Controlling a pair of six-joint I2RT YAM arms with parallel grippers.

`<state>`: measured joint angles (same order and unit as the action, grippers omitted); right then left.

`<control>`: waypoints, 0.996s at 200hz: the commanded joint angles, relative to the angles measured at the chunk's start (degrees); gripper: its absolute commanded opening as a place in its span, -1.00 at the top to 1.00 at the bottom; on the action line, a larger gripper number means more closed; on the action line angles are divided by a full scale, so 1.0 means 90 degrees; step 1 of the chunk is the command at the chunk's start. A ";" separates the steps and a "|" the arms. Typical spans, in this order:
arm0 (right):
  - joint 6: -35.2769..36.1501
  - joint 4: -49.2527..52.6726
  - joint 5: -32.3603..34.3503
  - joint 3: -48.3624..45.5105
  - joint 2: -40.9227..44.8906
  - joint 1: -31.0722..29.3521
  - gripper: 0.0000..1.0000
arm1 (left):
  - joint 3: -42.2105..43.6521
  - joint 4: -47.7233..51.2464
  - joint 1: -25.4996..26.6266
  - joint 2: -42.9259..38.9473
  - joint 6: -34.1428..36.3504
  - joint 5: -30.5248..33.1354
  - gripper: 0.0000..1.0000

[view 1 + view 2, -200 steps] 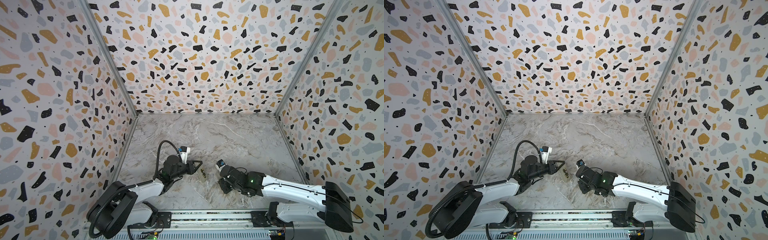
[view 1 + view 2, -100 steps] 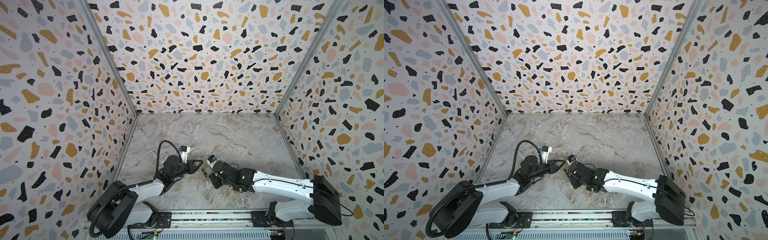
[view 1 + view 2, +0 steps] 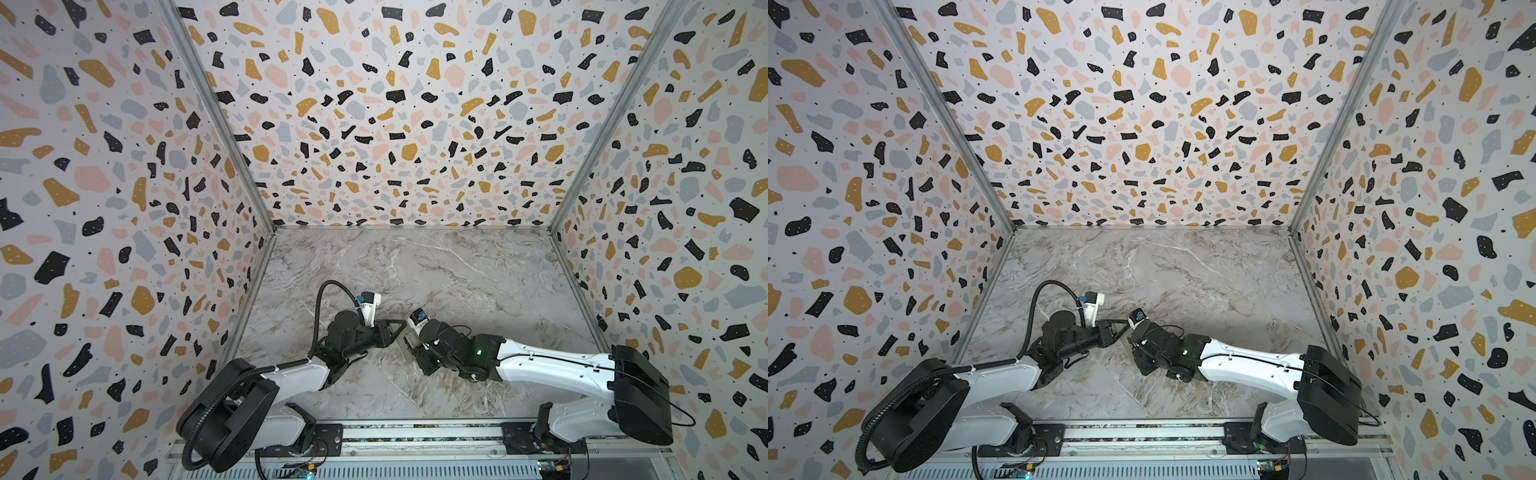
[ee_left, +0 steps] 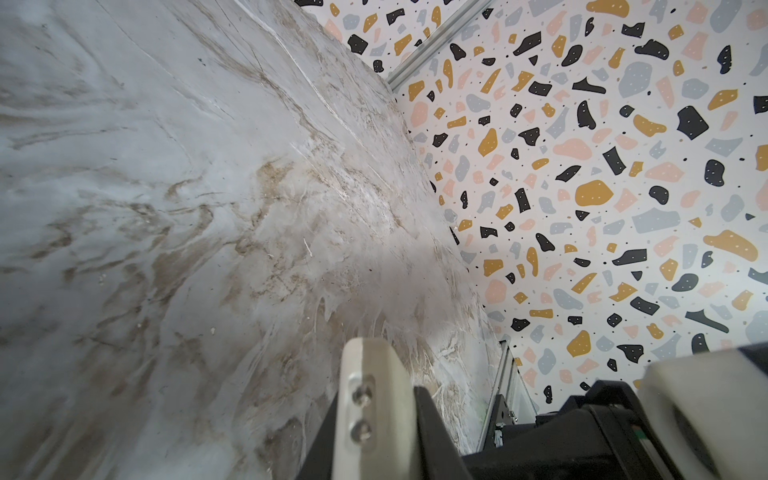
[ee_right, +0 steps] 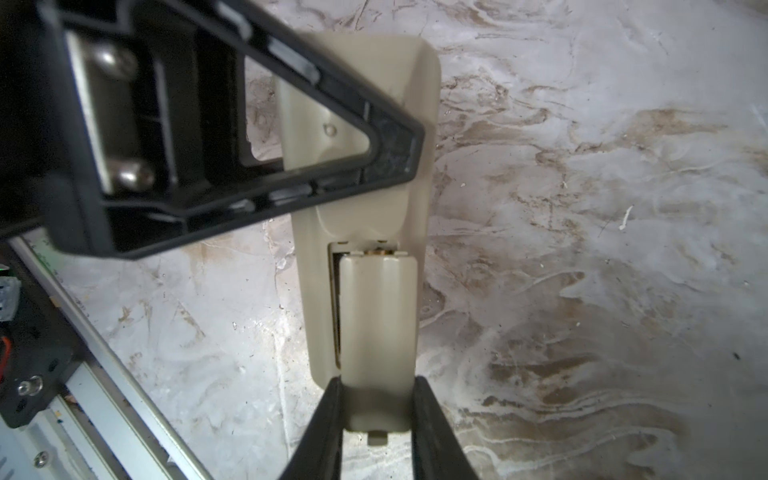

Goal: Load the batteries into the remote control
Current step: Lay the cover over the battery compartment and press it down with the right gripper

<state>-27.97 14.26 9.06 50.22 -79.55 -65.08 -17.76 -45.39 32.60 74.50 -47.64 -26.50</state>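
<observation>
The remote control (image 5: pixel 365 124) is held back-up above the marble table; both top views show it between the two arms (image 3: pixel 405 343) (image 3: pixel 1128 341). My right gripper (image 5: pixel 378 386) is shut on a small pale cover piece (image 5: pixel 376 316), which lies over the remote's battery compartment, slightly out of line with it. A gold glint (image 5: pixel 376 251) shows in the gap at the cover's far end. The batteries are otherwise hidden. My left gripper (image 3: pixel 397 328) is shut on the remote's other end. It is holding the remote.
An aluminium rail (image 5: pixel 104 374) runs along the table's front edge, close beside the remote. Terrazzo-patterned walls (image 3: pixel 395 124) enclose the table on three sides. Bare marble (image 3: pixel 415 270) stretches behind the arms.
My right arm has swung left across the table and brought its gripper over the remote's near end. The left arm has stayed where it was.
</observation>
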 commanded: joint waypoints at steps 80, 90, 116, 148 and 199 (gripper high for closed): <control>0.0049 -0.0041 -0.0083 0.0240 -0.0091 0.0063 0.95 | -0.0048 -0.0515 0.0040 0.0023 -0.0038 -0.0038 1.00; 0.0050 -0.0054 -0.0088 0.0239 -0.0097 0.0063 0.95 | -0.0048 -0.0514 0.0040 0.0020 -0.0039 -0.0039 1.00; 0.0085 -0.0097 -0.0097 0.0235 -0.0116 0.0083 0.96 | -0.0048 -0.0537 0.0061 0.0033 -0.0044 -0.0059 1.00; 0.0128 -0.0137 -0.0127 0.0255 -0.0131 0.0117 0.96 | -0.0048 -0.0534 0.0078 0.0033 -0.0043 -0.0083 1.00; 0.0173 -0.0170 -0.0201 0.0250 -0.0178 0.0145 0.96 | -0.0060 -0.0540 0.0106 0.0042 -0.0044 -0.0083 1.00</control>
<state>-27.14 13.23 7.64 50.22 -81.14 -64.12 -17.76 -46.00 32.95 74.72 -47.68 -26.50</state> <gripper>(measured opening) 0.267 0.231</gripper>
